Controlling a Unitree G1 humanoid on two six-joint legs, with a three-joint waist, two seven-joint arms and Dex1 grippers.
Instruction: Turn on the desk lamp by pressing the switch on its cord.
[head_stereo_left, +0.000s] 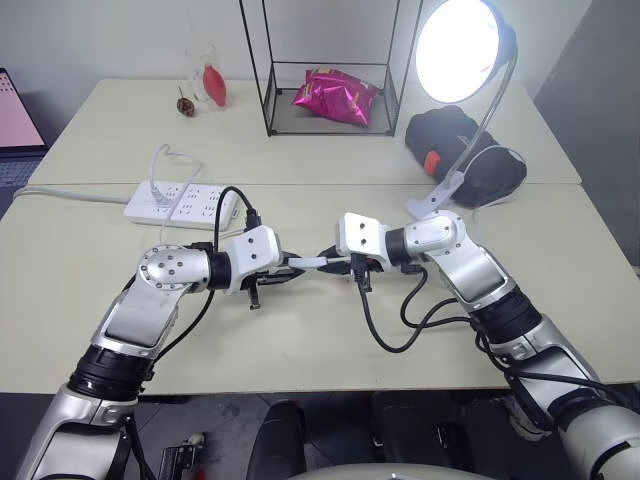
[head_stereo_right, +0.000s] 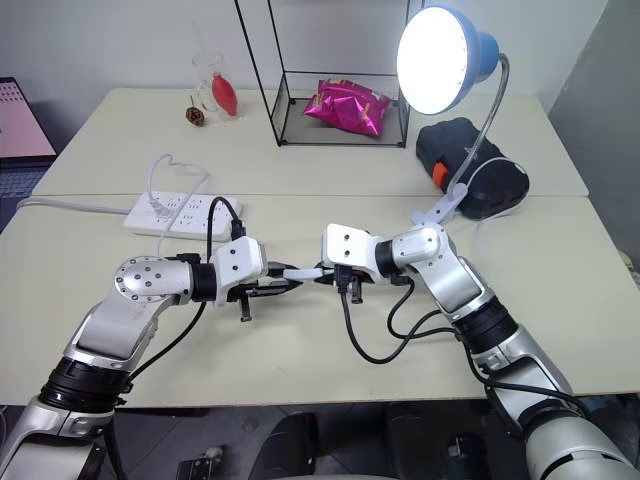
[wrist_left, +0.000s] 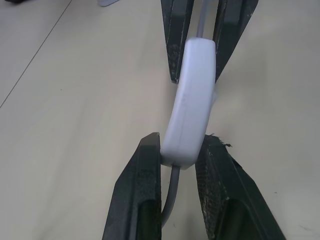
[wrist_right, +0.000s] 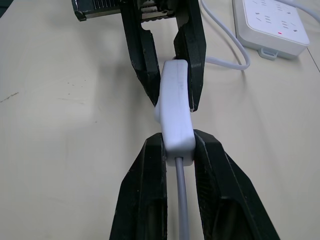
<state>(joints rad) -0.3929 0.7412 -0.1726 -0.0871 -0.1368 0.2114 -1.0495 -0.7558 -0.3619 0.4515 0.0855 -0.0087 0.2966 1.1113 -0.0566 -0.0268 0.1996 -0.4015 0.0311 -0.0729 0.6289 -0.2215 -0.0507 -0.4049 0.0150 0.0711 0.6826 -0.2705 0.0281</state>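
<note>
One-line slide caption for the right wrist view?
Both pincers clamp the white switch from opposite ends above the table.

Cream counter (head_stereo_left: 300, 350), two tops abutted: white power strip (head_stereo_left: 182, 203), black wire-frame stand (head_stereo_left: 330, 95) holding a pink snack bag (head_stereo_left: 335, 97), black pouch (head_stereo_left: 465, 150), glass (head_stereo_left: 203, 72), lit desk lamp (head_stereo_left: 462, 50) clipped on.

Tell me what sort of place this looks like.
Probably an office or lab workspace: pale desks pushed together, a white power strip, a lit blue desk lamp, and a laptop screen at the edge.
</note>
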